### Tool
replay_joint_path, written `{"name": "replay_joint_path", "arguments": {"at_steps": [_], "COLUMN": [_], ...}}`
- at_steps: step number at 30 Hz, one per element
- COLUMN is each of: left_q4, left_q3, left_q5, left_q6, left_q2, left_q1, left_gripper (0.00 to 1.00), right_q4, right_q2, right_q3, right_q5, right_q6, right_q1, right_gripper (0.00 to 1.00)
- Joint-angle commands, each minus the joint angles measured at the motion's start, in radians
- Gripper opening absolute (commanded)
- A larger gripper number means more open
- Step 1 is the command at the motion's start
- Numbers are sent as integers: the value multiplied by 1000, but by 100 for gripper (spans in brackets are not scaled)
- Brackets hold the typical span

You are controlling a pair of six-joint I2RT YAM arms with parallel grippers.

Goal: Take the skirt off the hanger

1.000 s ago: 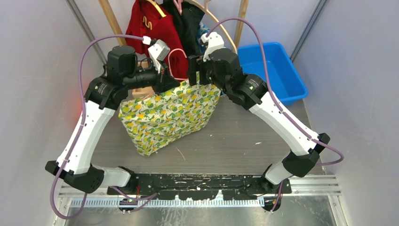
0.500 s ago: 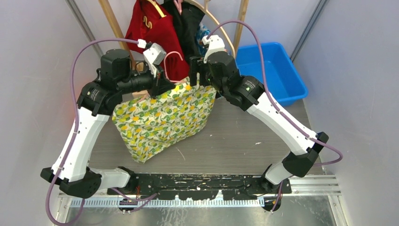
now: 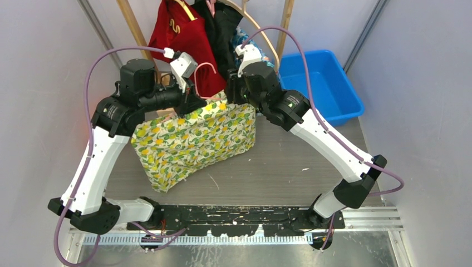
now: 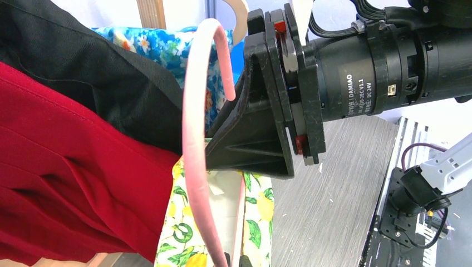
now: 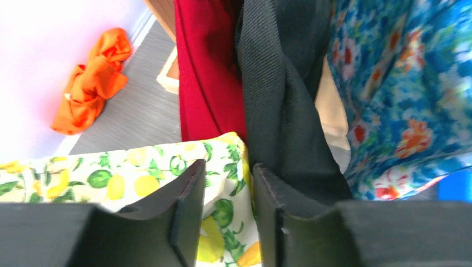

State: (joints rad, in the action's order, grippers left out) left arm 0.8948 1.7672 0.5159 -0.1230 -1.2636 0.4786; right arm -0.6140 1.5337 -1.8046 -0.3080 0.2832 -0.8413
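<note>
The lemon-print skirt [image 3: 195,139] hangs from a pink hanger [image 3: 207,68] above the table. My left gripper [image 3: 192,100] is shut on the hanger just below its hook [image 4: 192,139]; its fingertips sit at the bottom edge of the left wrist view [image 4: 236,262]. My right gripper [image 3: 232,92] is at the skirt's top right corner. Its jaws straddle the skirt's top edge [image 5: 225,219], with a gap still showing between the fingers [image 5: 186,194]. The right gripper [image 5: 228,183] is partly closed around the cloth and I see no clamp on it.
Red [image 3: 183,39], black [image 3: 222,28] and blue floral [image 5: 401,83] garments hang on a wooden rack [image 3: 131,22] right behind the skirt. A blue bin [image 3: 325,83] stands at the back right. An orange cloth [image 5: 92,80] lies crumpled by the left wall.
My left arm has moved slightly left with the hanger, and the skirt has shifted left with it. My right gripper has moved onto the skirt's top corner and its jaws have narrowed.
</note>
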Motion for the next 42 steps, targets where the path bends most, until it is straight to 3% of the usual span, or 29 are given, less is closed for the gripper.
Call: {"name": "replay_joint_path", "arguments": {"at_steps": [1,2,3,14,20,28,36,42], "left_q4": [-104,-102,-102,-96,-137,-99,-157,-91], "left_q3": [60,61,62,61,45,126,135,144], "left_q5": [-4,-10,-18,-164,-223,-166,-34,-84], "left_q6": [-19,-22,-23,-56,-47,-36,65,37], "left_q2": [28,28,29,31,37,47,93,134], "left_q1": [5,5,6,5,5,5,5,5], "left_gripper": [0,0,0,0,0,0,0,0], "right_q4": [-6,-8,-10,28,31,157,275,298], "right_q2": [-4,-5,-7,-55,-100,-76,20,31], "right_q3": [2,2,1,-38,-9,14,-34,-27], "right_q5": [48,43,37,-275,-350,-467,-468,-467], "right_q6": [15,20,21,-75,-121,-311,-440,-473], "right_q1": [-4,-3,-5,-4,-4,-2,10,43], "right_gripper": [14,3,1,1,1,1,1,1]}}
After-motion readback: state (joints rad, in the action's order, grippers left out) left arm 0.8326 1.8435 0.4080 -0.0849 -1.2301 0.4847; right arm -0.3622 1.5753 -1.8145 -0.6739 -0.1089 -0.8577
